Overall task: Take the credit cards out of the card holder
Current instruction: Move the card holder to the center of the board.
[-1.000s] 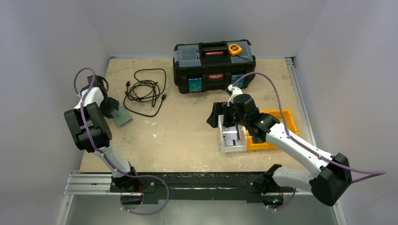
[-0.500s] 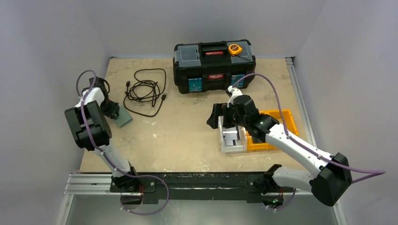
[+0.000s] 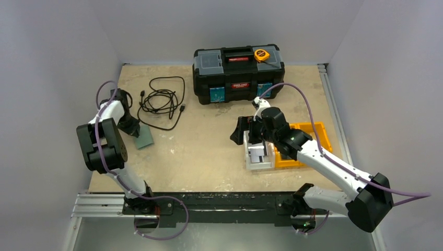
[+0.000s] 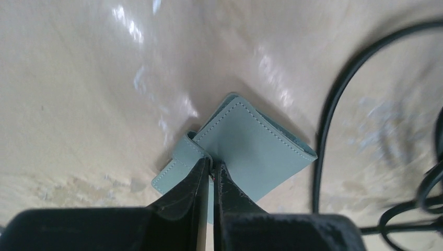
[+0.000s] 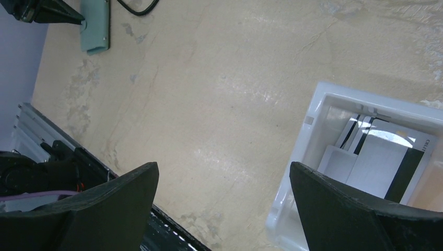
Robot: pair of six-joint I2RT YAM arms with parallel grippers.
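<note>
Top, left-wrist and right-wrist views of a two-arm rig at the opening of a card-removal step. The card holder [image 3: 144, 139] lies folded shut near the left edge of the table [image 3: 209, 151], just beside the coiled black cable [image 3: 162, 102], with its long axis running roughly from the far edge toward the near edge, slightly skewed. No credit cards show from it, so any inside are hidden by the cover. The left tool [image 4: 211, 166] meets the holder at the edge nearest the wrist, beside the small side tab. Its fingers are pressed together there and appear to nip the thin cover. The right tool [image 5: 223, 170] hangs spread wide and holds nothing, above the white bin [image 3: 259, 164], which sits beside the orange bin [image 3: 313, 130] toward the right edge and holds a few pale cards [image 5: 376, 167]. The holder lies well apart from this tool, toward the left edge, so the left arm is much the nearer. The coming move likely drags the still-folded holder toward the middle and near side of the table.
</note>
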